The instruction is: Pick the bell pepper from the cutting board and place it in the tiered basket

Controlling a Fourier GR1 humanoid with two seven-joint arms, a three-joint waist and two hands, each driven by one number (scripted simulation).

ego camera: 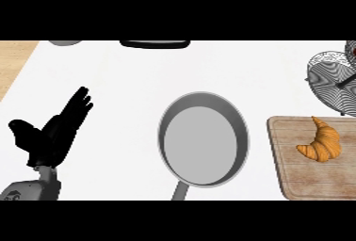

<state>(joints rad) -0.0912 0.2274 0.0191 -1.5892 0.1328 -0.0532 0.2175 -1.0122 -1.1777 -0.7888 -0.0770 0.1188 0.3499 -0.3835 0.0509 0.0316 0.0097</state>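
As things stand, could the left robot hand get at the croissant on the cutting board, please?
Probably not easily. The left robot hand rests open at the far left, while the croissant lies on the cutting board at the far right, with the frying pan between them.

The white surface (125, 75) carries a grey frying pan (203, 139) at its centre, handle pointing toward 6 o'clock. At 3 o'clock a wooden cutting board (306, 179) lies just beside the pan. At 2 o'clock stands a wire tiered basket (332, 77). A dark, flat object (154, 44) sits at 12 o'clock, a grey one (64, 42) at 11.
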